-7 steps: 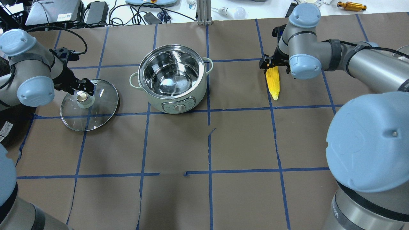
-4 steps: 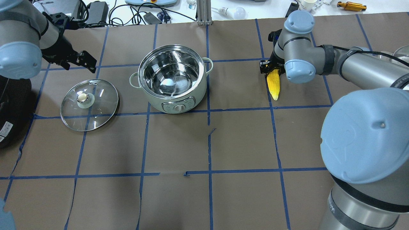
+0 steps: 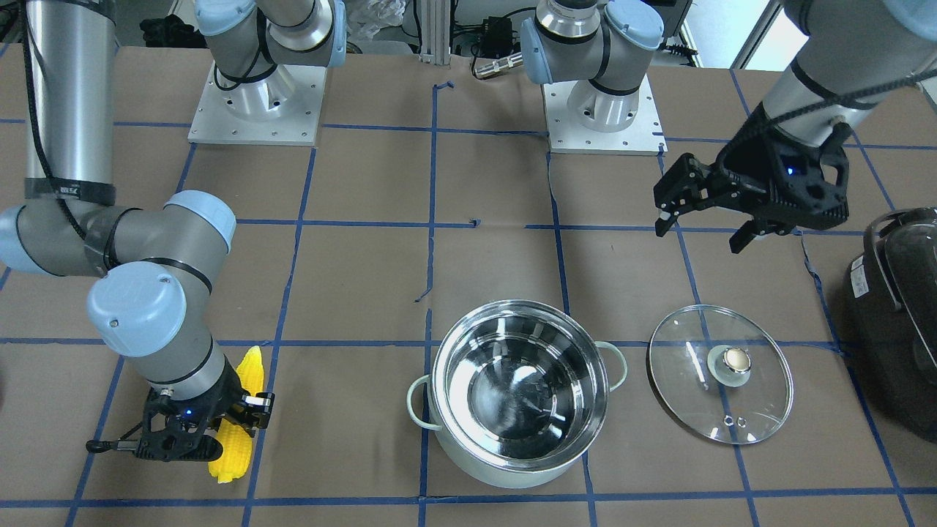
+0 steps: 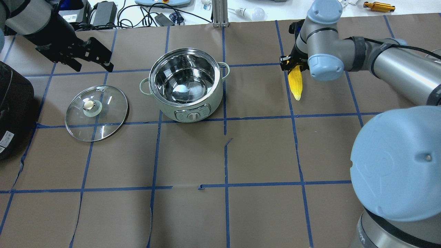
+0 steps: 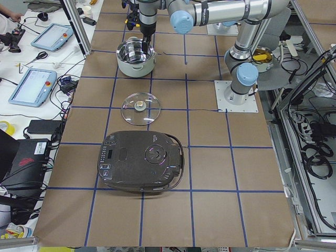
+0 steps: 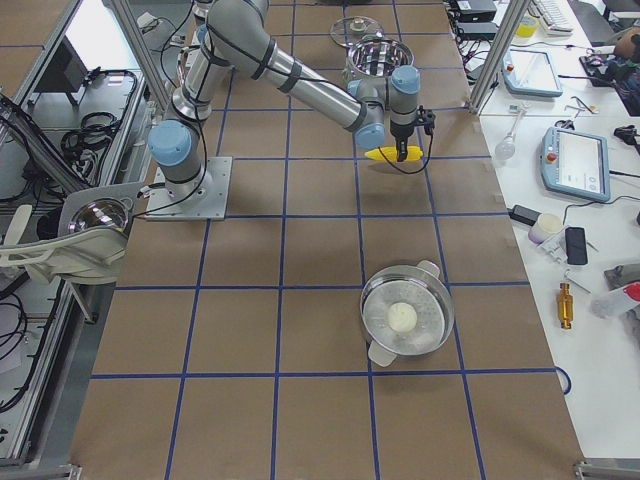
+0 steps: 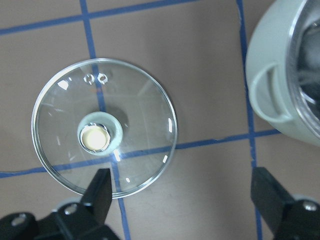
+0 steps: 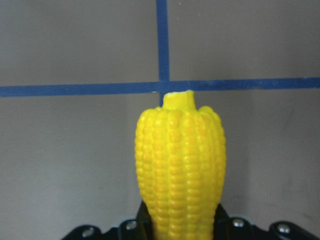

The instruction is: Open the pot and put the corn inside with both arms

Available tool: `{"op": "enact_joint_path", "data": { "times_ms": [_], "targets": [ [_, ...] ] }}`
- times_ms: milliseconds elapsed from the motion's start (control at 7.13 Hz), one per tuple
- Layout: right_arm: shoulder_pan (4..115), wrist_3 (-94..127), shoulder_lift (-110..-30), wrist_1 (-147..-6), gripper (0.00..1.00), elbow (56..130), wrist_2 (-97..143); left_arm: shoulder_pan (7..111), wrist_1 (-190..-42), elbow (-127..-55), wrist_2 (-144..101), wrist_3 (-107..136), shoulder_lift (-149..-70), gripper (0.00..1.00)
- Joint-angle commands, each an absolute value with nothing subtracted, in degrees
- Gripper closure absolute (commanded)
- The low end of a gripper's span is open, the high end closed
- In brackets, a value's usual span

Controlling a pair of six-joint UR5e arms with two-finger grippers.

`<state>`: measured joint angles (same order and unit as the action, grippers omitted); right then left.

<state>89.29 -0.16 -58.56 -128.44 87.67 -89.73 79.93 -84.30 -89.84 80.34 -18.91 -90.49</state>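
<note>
Corn was clamped in the right gripper, whose fingers were closed tight on it, well off to one side of the pot. On the pot's other side, near it but apart, the lid lay flat, knob up. The left gripper hung above the lid, spread wide, holding nothing.

Seen from overhead, the pot stands upper centre on the desk. Its lid lies apart to the left, the corn sits upper right, and a cooker is at the left edge.
</note>
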Motion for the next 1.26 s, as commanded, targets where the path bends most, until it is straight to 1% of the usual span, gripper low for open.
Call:
{"op": "enact_joint_path", "data": {
  "times_ms": [0, 140, 280, 561, 701, 841, 1121],
  "targets": [
    [95.07, 2.88, -60.21, -114.59, 0.99, 76.35, -91.83, 83.83, -87.96, -87.12, 82.75, -18.63, -87.45, 0.00],
    [97.71, 5.86, -60.12, -110.17, 0.99, 71.42, -90.98, 85.41, -87.98, -85.01, 85.49, -18.63, -87.89, 0.00],
    [100.52, 11.28, -59.94, -108.65, 0.98, 68.41, -87.83, 86.47, -88.94, -83.42, 85.43, -18.55, -87.89, 0.00],
    [106.14, 20.27, -59.68, -109.33, 0.98, 67.59, -80.44, 86.75, -90.43, -83.32, 86.04, -18.63, -87.28, 0.00],
    [108.69, 20.74, -57.68, -111.42, 0.98, 67.59, -78.59, 86.75, -90.27, -83.06, 86.04, -18.63, -87.71, 0.00],
    [109.42, 20.22, -54.18, -115.45, 0.98, 67.59, -70.31, 86.75, -90.44, -82.80, 86.04, -18.55, -87.80, 0.00],
    [110.21, 20.21, -51.42, -119.87, 0.98, 67.67, -66.90, 86.40, -90.88, -82.79, 86.05, -18.63, -87.80, 0.00]
  ]
}}
